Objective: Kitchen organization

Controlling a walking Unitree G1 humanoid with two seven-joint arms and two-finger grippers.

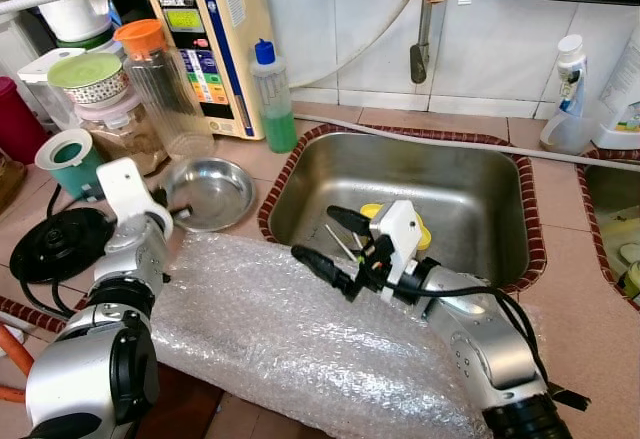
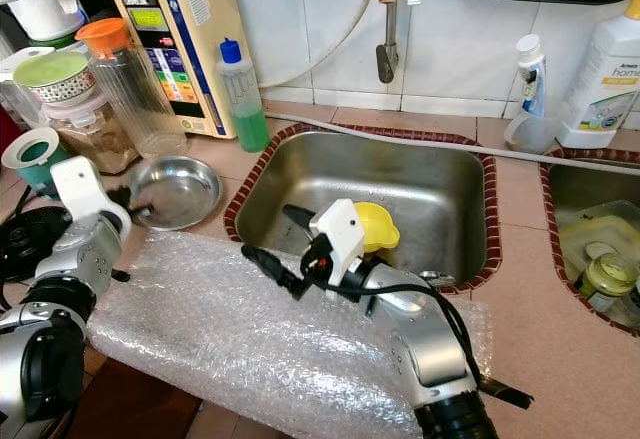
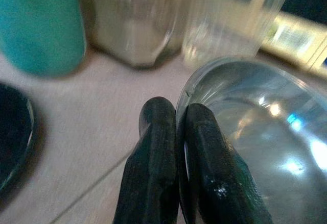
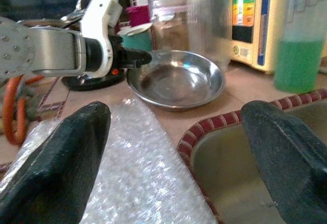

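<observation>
Left gripper (image 3: 176,132): fingers pinched on the rim of the steel bowl (image 1: 212,191).
Right gripper (image 1: 328,241): jaws wide apart, above the sink (image 1: 470,174) edge and bubble wrap (image 1: 290,334).

The shallow bowl (image 1: 208,193) is polished metal with bright glints, and the left claw (image 3: 176,132), matt black and slightly grainy, pinches its thin rim. The sink (image 1: 470,191) is brushed steel, duller than the bowl, and the worktop (image 1: 575,304) is smooth pinkish tile. The bubble wrap (image 1: 290,334) is clear, crinkled, shiny plastic.
</observation>
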